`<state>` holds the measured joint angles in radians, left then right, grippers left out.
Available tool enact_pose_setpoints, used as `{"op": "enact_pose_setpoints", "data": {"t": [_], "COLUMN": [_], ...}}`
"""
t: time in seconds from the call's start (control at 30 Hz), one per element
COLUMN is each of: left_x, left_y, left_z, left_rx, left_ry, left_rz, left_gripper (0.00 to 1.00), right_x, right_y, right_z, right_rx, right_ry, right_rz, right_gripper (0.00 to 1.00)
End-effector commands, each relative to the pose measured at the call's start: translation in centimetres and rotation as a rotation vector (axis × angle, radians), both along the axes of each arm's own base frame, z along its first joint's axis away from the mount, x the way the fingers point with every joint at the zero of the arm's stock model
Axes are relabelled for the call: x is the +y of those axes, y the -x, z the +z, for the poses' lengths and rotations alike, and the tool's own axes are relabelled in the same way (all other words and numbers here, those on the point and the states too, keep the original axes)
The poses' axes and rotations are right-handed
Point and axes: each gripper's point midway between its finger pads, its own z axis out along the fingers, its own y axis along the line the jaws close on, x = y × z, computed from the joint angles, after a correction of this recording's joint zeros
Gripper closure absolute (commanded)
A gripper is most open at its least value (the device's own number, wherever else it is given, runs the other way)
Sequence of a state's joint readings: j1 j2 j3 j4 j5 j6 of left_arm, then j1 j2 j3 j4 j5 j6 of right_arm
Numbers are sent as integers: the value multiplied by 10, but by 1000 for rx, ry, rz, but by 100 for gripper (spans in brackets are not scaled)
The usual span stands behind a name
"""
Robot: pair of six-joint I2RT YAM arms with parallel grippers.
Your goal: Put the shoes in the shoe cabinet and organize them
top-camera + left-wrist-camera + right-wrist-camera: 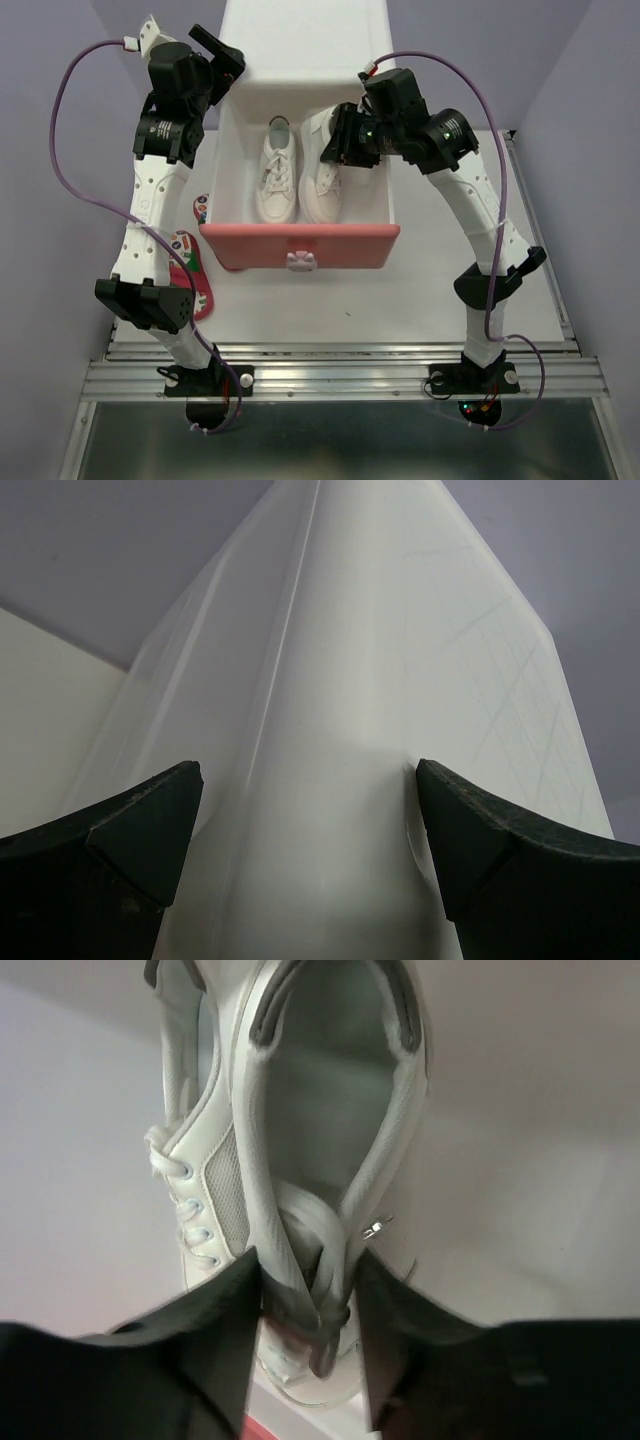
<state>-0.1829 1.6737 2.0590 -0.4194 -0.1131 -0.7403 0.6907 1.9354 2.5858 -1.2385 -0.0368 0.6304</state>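
Note:
The white shoe cabinet (305,40) stands at the back, its upper drawer (345,245) pulled out with the pink front towards me. Two white sneakers lie in it side by side, toes forward: the left one (276,178) and the right one (322,192). My right gripper (337,140) is opening around the right sneaker's tongue and laces (330,1090); the other sneaker (180,1080) is beside it. My left gripper (228,62) is open, its jaws either side of the cabinet's front left corner (380,680). Two red sandals (201,209) (190,275) lie on the table left of the drawer, partly hidden by my left arm.
The drawer's white bunny knob (300,262) points at the table's near side. Lilac walls close in both sides and the back. A metal rail (340,375) with both arm bases runs along the near edge.

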Motion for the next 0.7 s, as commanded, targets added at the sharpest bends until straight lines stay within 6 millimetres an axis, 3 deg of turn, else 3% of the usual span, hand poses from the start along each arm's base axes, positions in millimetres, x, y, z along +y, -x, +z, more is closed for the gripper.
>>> {"op": "enact_pose_setpoints", "data": {"t": [0.0, 0.2, 0.57, 0.67], "left_x": [3, 4, 4, 3], "left_y": [24, 24, 25, 25], "left_z": [-163, -163, -165, -165], "left_rx": [539, 542, 550, 550], "left_ry": [-221, -222, -220, -219], "left_rz": [-64, -58, -59, -61], "left_gripper": [3, 3, 3, 3], "right_x": [2, 9, 13, 18], "right_y": [-8, -17, -6, -2], "right_z": [8, 28, 10, 30], "right_rx": [-65, -151, -156, -230], "right_ry": [5, -48, 56, 25], "right_rz": [-2, 4, 48, 93], "right_gripper": [47, 36, 33, 27]}}
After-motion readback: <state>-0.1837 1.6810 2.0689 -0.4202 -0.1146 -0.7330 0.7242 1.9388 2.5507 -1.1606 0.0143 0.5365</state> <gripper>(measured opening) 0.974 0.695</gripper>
